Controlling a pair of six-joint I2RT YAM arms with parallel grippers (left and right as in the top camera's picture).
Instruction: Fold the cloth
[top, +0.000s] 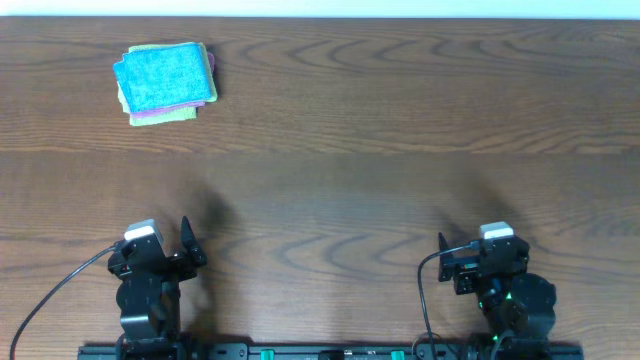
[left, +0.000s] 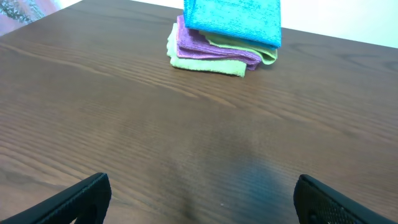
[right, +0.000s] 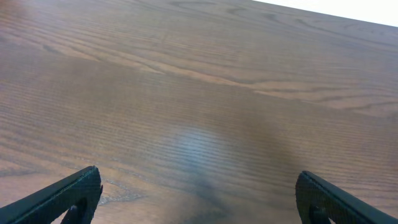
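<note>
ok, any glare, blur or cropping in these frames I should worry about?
Overhead: even light, only soft shadows on the table, and the blue cloth reads clearly. Left wrist: the blue cloth is cropped by the top edge, with a faint bluish sheen on the wood low centre. Right wrist: pale glare patch mid-table, and the background past the far edge is blown white.

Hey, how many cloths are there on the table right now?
4, all in one stack at the far left of the table: the blue cloth on top, with a purple cloth and two lime-green cloths beneath it. The pile could hide another.
</note>
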